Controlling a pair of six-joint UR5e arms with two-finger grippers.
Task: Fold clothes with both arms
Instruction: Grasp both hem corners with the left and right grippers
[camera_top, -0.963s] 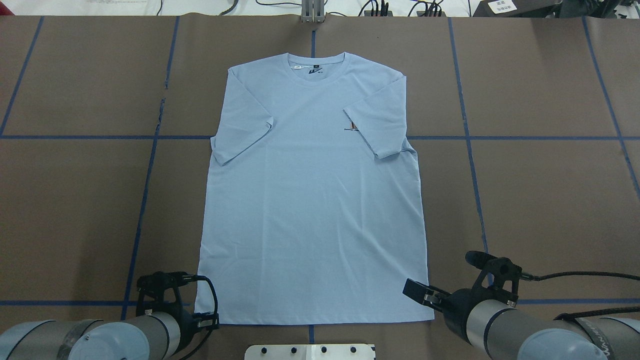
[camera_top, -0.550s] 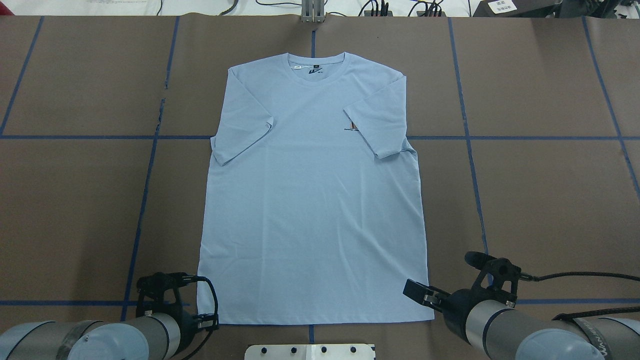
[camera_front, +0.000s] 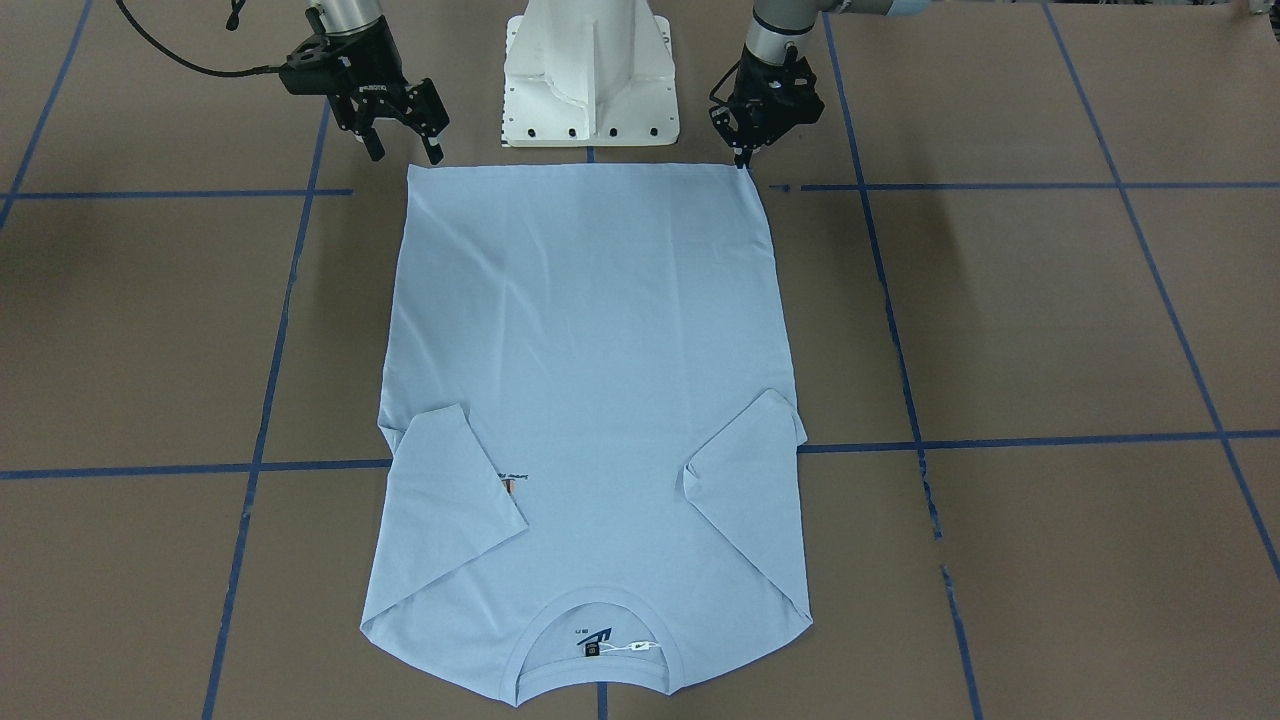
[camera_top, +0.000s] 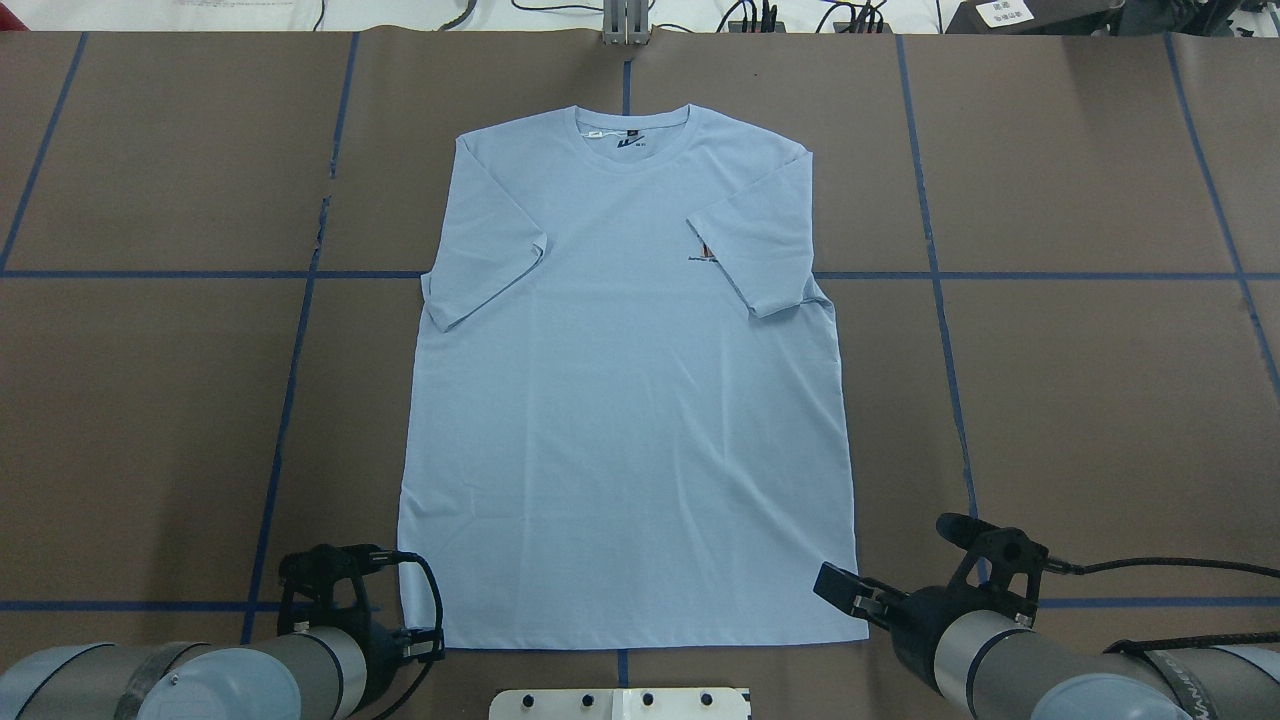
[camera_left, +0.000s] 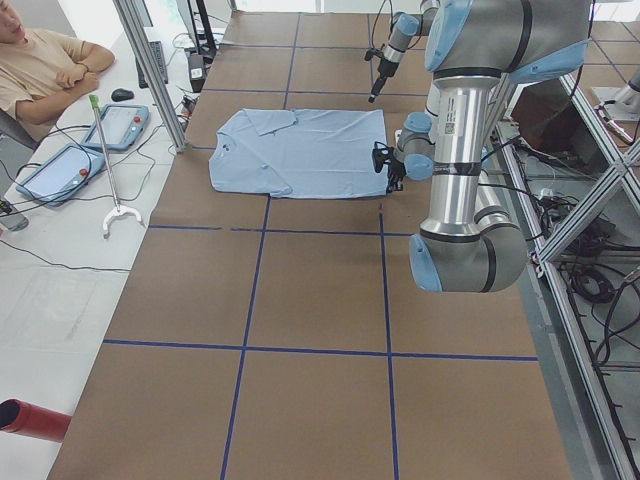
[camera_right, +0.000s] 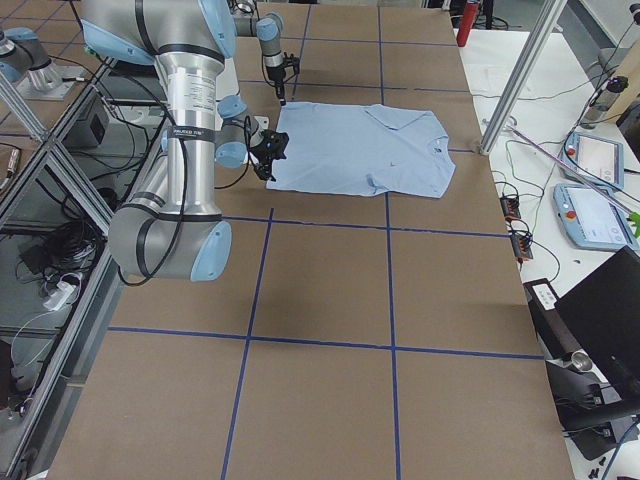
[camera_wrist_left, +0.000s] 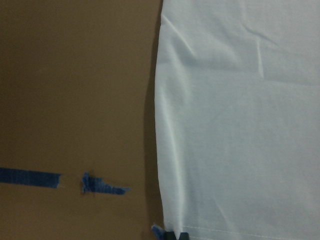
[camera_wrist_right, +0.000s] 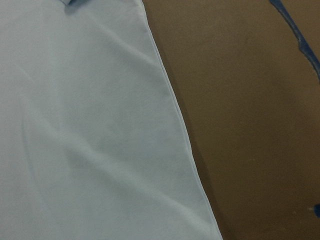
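The light blue T-shirt (camera_right: 360, 150) lies flat on the brown table (camera_right: 330, 285). The right gripper (camera_right: 268, 165) is at its right hem corner and the left gripper (camera_right: 283, 95) at its left one.

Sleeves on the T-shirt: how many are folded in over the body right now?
2. The left-side sleeve lies folded onto the T-shirt near its collar end. The right-side sleeve does too, partly covering the chest print. Neither is hidden.

One T-shirt (camera_top: 620, 400), two arms (camera_top: 230, 680) (camera_top: 1050, 680), one pedestal base (camera_front: 590, 70), one person (camera_left: 40, 62).
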